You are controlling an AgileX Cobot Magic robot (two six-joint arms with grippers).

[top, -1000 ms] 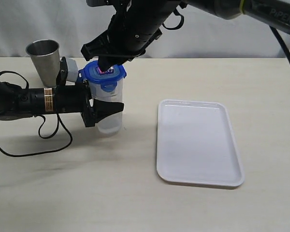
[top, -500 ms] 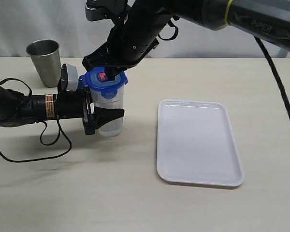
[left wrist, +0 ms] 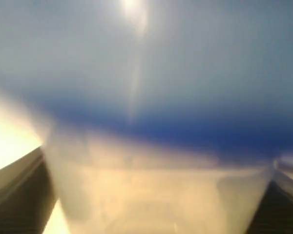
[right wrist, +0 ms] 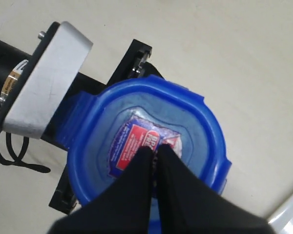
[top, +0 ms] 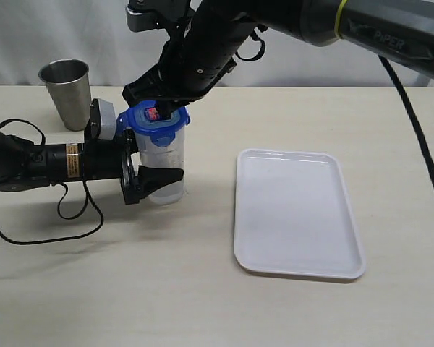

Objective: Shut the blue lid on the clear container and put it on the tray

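Lid (top: pixel 146 123) sits on top of the container (top: pixel 163 153), which stands upright on the table (top: pixel 130 289), well to the left of the tray (top: pixel 296 217) and not on it. The container's wall looks see-through from rim to base. The tray lies flat and shows plain white. A steel cup (top: pixel 65 94) stands behind the left arm; what it holds cannot be made out.

The right gripper (top: pixel 161 110) comes down from above with its tips pinched together, holding nothing, and rests on the lid's top. The left gripper (top: pixel 166 176) lies level with the table, jaws set wide on either side of the container's lower half. Whether they press on the wall or stand just off it, I cannot tell.

Only the right wrist view shows where the tips land: the right gripper (right wrist: pixel 155 152) meets the red-and-white label (right wrist: pixel 136 139) in the middle of the lid (right wrist: pixel 200 131). It does not settle whether the flaps are snapped down.

The left wrist view is badly blurred. It shows the container (left wrist: pixel 156 195) filling the space between two dark fingers (left wrist: pixel 14 185) at the edges, with the lid (left wrist: pixel 185 122) as a blue band beyond it.
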